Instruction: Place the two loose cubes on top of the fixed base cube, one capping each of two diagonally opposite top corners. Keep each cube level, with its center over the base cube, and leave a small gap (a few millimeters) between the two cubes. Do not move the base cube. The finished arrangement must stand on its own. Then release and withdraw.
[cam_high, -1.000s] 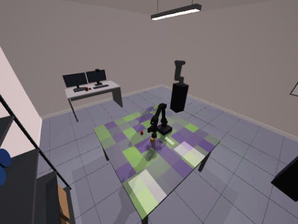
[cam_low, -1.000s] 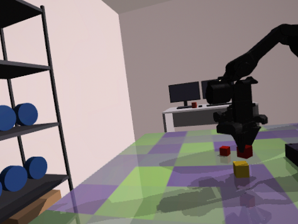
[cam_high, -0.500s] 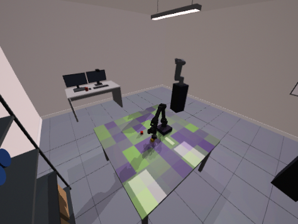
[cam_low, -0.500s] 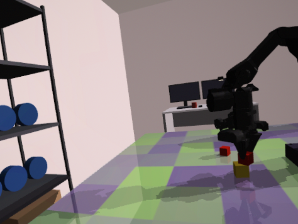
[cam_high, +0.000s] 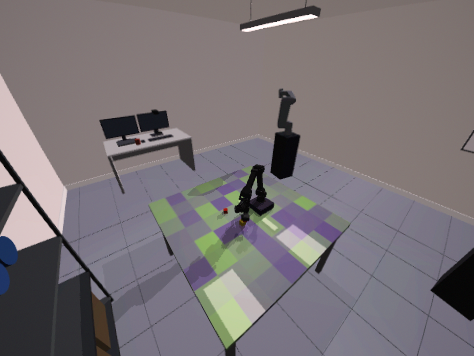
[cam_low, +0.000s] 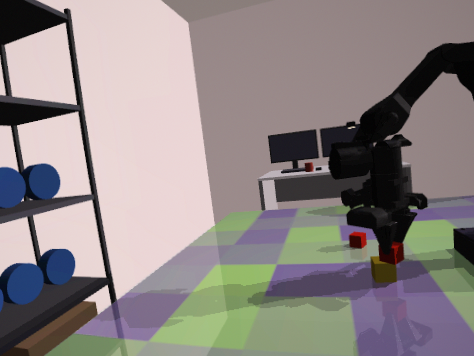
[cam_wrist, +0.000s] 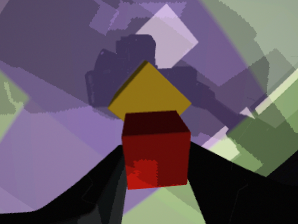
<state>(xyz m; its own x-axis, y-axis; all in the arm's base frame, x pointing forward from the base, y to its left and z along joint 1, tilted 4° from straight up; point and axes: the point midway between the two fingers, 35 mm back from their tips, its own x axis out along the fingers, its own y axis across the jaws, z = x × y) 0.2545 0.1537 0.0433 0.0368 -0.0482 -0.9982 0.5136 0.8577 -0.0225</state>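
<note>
Patchwork table (cam_high: 225, 260) (cam_low: 225, 285) bears arm and yellow cube (cam_high: 242, 222) (cam_low: 384, 270) (cam_wrist: 150, 92); gripper (cam_high: 244, 218) (cam_low: 392, 245) (cam_wrist: 154, 149) clamps one red cube (cam_low: 391, 253) (cam_wrist: 156, 157) at its top. Second red cube (cam_high: 225, 210) (cam_low: 357, 240) lies apart, nearer the desk (cam_high: 150, 142) (cam_low: 285, 175). No legible writing.

1. A table (cam_high: 260, 273) with a patchwork top of green, purple and greyish squares stands on dark legs on a tiled floor (cam_high: 367, 280)
2. The yellow base cube (cam_high: 242, 222) (cam_low: 384, 270) (cam_wrist: 149, 92) sits directly on the tabletop, on a purple part
3. One loose red cube (cam_high: 225, 210) (cam_low: 357, 240) lies flat on it, apart from the yellow one
4. The arm's black base (cam_high: 268, 207) (cam_low: 465, 245) rests there too
</note>
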